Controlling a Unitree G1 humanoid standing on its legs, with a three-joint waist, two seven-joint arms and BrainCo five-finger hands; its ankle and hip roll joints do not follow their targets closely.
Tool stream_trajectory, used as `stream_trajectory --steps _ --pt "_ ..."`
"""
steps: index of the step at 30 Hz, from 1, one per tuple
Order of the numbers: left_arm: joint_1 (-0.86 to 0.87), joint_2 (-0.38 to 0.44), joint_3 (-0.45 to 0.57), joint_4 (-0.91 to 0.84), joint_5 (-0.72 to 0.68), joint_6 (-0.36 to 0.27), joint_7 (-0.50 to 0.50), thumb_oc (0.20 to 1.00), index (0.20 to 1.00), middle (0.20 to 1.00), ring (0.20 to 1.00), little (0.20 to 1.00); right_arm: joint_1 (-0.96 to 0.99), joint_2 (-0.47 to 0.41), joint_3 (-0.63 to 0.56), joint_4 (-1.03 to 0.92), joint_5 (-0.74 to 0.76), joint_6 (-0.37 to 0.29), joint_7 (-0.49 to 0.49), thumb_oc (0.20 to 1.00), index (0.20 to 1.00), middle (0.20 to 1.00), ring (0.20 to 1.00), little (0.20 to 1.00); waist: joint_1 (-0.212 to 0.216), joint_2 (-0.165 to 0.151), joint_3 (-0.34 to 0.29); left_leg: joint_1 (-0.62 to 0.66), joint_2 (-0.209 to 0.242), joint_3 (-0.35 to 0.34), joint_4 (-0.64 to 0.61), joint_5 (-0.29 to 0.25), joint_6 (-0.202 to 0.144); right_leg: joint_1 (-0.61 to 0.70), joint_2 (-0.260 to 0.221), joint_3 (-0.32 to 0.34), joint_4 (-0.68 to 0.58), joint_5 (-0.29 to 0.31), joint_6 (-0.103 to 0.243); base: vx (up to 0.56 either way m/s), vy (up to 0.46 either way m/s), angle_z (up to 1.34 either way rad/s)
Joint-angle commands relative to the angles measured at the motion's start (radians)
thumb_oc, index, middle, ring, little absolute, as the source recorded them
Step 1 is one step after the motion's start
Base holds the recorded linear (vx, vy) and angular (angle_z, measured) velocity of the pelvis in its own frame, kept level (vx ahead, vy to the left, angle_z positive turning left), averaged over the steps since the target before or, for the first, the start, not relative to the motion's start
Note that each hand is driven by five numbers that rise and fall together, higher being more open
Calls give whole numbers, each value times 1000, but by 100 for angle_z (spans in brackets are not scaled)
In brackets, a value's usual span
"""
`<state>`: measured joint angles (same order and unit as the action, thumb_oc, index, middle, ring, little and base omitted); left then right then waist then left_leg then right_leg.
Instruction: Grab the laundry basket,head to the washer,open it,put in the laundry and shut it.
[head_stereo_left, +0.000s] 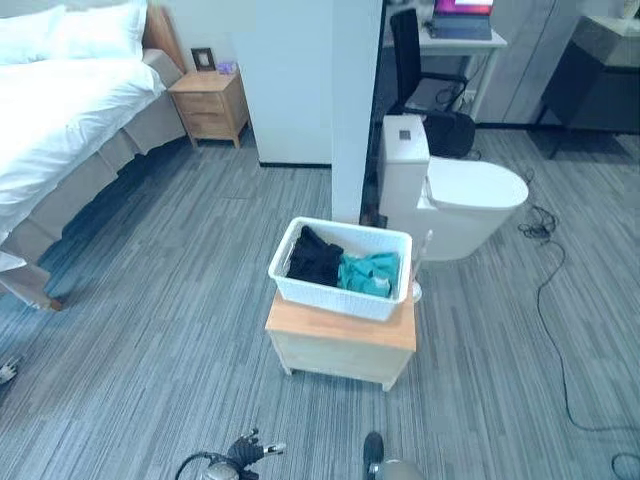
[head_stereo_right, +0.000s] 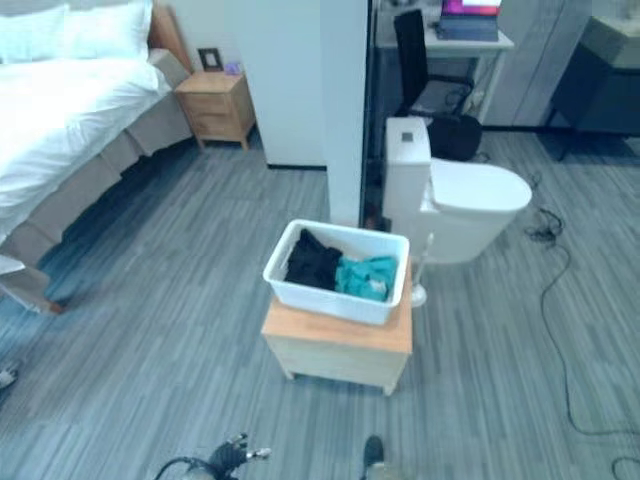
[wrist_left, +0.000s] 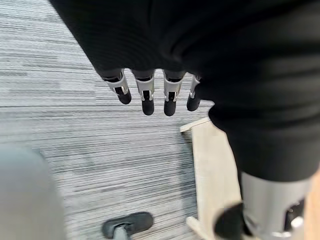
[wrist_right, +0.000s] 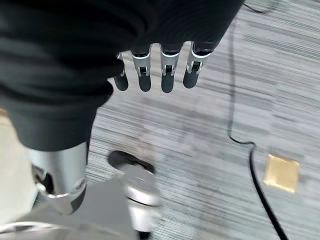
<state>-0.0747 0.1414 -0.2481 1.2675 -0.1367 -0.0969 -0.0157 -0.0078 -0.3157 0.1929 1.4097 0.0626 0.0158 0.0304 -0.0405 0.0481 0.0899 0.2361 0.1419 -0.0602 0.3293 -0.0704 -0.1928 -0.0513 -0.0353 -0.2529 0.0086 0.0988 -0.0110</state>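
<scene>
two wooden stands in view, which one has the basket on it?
The low wooden stand in the middle of the floor, beside the toilet, carries the white basket. The other, the nightstand by the bed, holds only small items.

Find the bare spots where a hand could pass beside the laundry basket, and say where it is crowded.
Bare wood rims the white basket along the cabinet top's front edge. Open carpet lies to its left toward the bed. Behind and right it is crowded: pillar, toilet.
</scene>
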Motion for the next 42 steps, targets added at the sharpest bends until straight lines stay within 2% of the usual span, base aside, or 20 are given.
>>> stream_trajectory --steps 1,2,3,4,5,7,8,9,10,11,12,13,15,20,22,23,27,30,35,42 --pt "-13 37 2 -35 0 -8 17 1000 1000 1000 1000 1000 -13 -6 18 62 5 2 0 1000 1000 1000 1000 1000 22 -52 31 -156 -51 29 254 145 100 -1 -55 16 -8 -12 64 256 -320 -7" --pt "-14 41 11 -52 -16 -7 34 1000 1000 1000 1000 1000 -36 -9 26 36 15 -1 -9 1000 1000 1000 1000 1000 44 -70 46 -229 -57 24 351 166 122 43 -41 34 -8 -45 38 132 -148 -22" --pt "-14 41 11 -52 -16 -7 34 1000 1000 1000 1000 1000 -36 -9 26 36 16 -1 -9 1000 1000 1000 1000 1000 45 -68 47 -229 -55 23 356 163 121 44 -39 34 -8 -45 38 270 -223 -26" --pt "-20 41 14 -73 -30 -10 51 1000 1000 1000 1000 1000 -57 -12 40 20 16 -6 -21 1000 1000 1000 1000 1000 66 -77 56 -292 -18 41 327 163 132 82 -36 40 -8 -76 28 133 -74 -10" --pt "-20 41 14 -73 -30 -10 51 1000 1000 1000 1000 1000 -57 -12 40 20 16 -6 -21 1000 1000 1000 1000 1000 67 -77 57 -291 -18 41 328 162 132 82 -36 40 -8 -76 28 296 -96 -11" --pt "-12 51 3 -138 -43 -20 69 1000 1000 1000 1000 1000 -71 -19 56 -13 20 -21 -28 1000 1000 1000 1000 1000 89 -81 55 -300 26 62 106 123 131 122 -34 41 -12 -111 39 241 -9 -28" --pt "-12 51 3 -138 -43 -19 69 1000 1000 1000 1000 1000 -71 -20 56 -14 20 -21 -28 1000 1000 1000 1000 1000 91 -82 59 -290 26 66 99 124 131 128 -34 44 -13 -112 39 159 37 -19" --pt "-11 57 3 -158 -56 -23 78 1000 1000 1000 1000 1000 -73 -22 61 -35 25 -28 -32 1000 1000 1000 1000 1000 94 -78 53 -300 39 66 -9 125 120 133 -33 40 -13 -122 46 220 71 -26" --pt "-9 68 9 -193 -71 -25 92 1000 1000 1000 1000 1000 -74 -22 82 -77 21 -35 -39 1000 1000 1000 1000 1000 103 -72 55 -283 53 69 -191 153 98 162 -30 36 -14 -145 54 215 73 -23" --pt "-9 68 9 -193 -71 -25 92 1000 1000 1000 1000 1000 -74 -22 82 -77 21 -35 -39 1000 1000 1000 1000 1000 104 -72 56 -282 53 69 -192 154 98 163 -30 36 -14 -145 54 274 90 -6" --pt "-5 81 18 -227 -87 -28 106 1000 1000 1000 1000 1000 -75 -10 103 -128 21 -38 -45 1000 1000 1000 1000 1000 117 -68 54 -312 38 43 -276 197 89 198 -21 42 -28 -155 57 199 72 11" --pt "-2 88 24 -242 -97 -31 116 1000 1000 1000 1000 1000 -74 -4 112 -158 20 -39 -47 1000 1000 1000 1000 1000 122 -66 57 -329 24 31 -292 212 85 211 -17 47 -33 -161 59 199 72 11" --pt "18 96 45 -281 -107 -28 125 1000 1000 1000 1000 1000 -71 7 126 -227 13 -36 -40 1000 1000 1000 1000 1000 130 -59 49 -340 6 25 -327 206 84 232 -15 64 -37 -172 69 195 129 -23" --pt "80 128 92 -359 -113 -23 135 1000 1000 1000 1000 1000 -30 -3 95 -333 8 -21 -42 1000 1000 1000 1000 1000 134 -58 24 -298 -16 33 -323 170 99 233 -53 105 -28 -179 90 158 144 -59" --pt "128 156 148 -432 -131 -21 142 1000 1000 1000 1000 1000 -18 -18 24 -383 59 -14 -56 1000 1000 1000 1000 1000 132 -57 8 -258 -29 97 -347 150 113 221 -86 132 -33 -164 116 169 187 -38" --pt "128 156 148 -432 -131 -21 142 1000 1000 1000 1000 1000 -18 -18 24 -383 59 -14 -56 1000 1000 1000 1000 1000 132 -57 8 -258 -29 97 -347 150 113 221 -86 133 -33 -164 116 80 134 -77" --pt "189 203 253 -596 -130 -19 157 1000 1000 1000 1000 1000 3 -69 -62 -484 55 9 -58 1000 1000 1000 1000 1000 137 -53 -1 -215 -38 190 -379 129 130 201 -132 126 -32 -138 152 63 89 -65" --pt "205 214 288 -654 -119 -17 156 1000 1000 1000 1000 1000 34 -96 -109 -544 49 20 -57 1000 1000 1000 1000 1000 126 -53 -8 -193 -43 197 -404 127 130 211 -137 115 -46 -136 157 87 44 -24" --pt "194 254 366 -800 -54 -13 173 1000 1000 1000 1000 1000 119 -155 -244 -825 12 20 -80 1000 1000 1000 1000 1000 93 -60 -22 -179 -50 199 -417 106 130 228 -148 88 -81 -127 175 68 18 0" --pt "42 307 329 -855 -11 12 189 1000 1000 1000 1000 1000 34 -199 -262 -931 -6 18 -117 1000 1000 1000 1000 1000 85 -66 -14 -193 -56 191 -417 100 132 220 -151 77 -75 -126 179 35 23 2"
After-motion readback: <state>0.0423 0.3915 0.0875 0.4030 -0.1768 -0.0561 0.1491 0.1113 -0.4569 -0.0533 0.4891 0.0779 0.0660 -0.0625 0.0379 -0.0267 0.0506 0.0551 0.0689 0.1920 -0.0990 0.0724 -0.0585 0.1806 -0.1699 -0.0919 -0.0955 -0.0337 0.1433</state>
